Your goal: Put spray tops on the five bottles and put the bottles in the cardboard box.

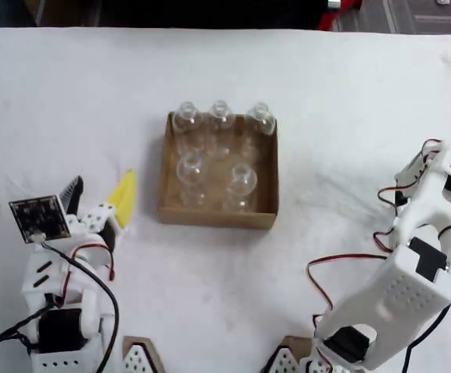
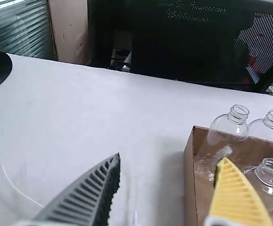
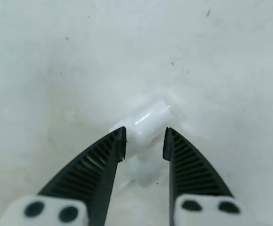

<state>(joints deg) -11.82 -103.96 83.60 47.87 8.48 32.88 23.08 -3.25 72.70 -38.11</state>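
Note:
A shallow cardboard box (image 1: 218, 218) sits mid-table with several clear bottles standing in it, among them one at the back (image 1: 221, 116) and one at the front (image 1: 241, 180); all have bare necks. My left gripper (image 1: 103, 183) rests left of the box, open with nothing between its black and yellow fingers. In the left wrist view that gripper (image 2: 169, 160) faces the box's corner (image 2: 189, 165) and the bottles (image 2: 235, 126). My right gripper (image 3: 144, 137) is open over a white spray top (image 3: 148, 120) that lies on the white table cover. The right arm (image 1: 412, 287) stands at the table's right.
The white cloth (image 1: 326, 101) covers the whole table. Red and black wires (image 1: 342, 260) loop beside the right arm. Two brown base plates (image 1: 136, 359) poke in at the near edge. Beyond the far edge is a dark room.

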